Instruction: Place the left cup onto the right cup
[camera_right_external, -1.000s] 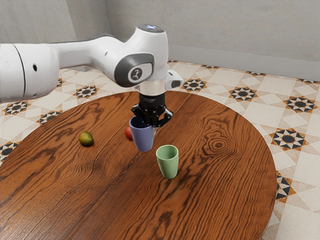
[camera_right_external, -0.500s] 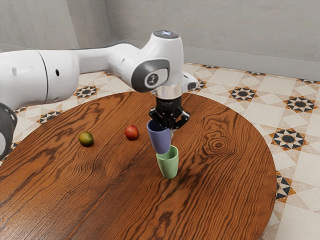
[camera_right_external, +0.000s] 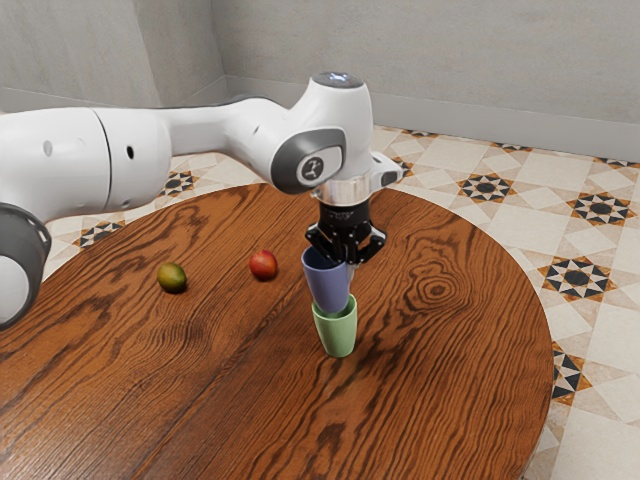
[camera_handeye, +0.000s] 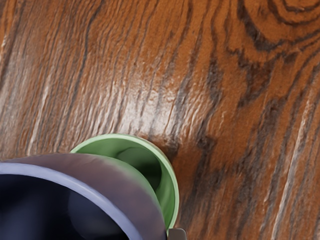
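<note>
You can see the gripper (camera_right_external: 344, 256) pinching the rim of the purple cup (camera_right_external: 326, 284). The purple cup leans a bit, and its bottom is right at the mouth of the green cup (camera_right_external: 337, 330), which stands on the wooden table (camera_right_external: 450, 380). A red fruit (camera_right_external: 264, 264) and a green fruit (camera_right_external: 172, 277) lie toward the exterior view's left.

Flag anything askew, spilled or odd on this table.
Only the purple cup: held by the end effector, it leans slightly, its base at the mouth of the upright green cup, off-centre. Nothing looks spilled or damaged.
</note>
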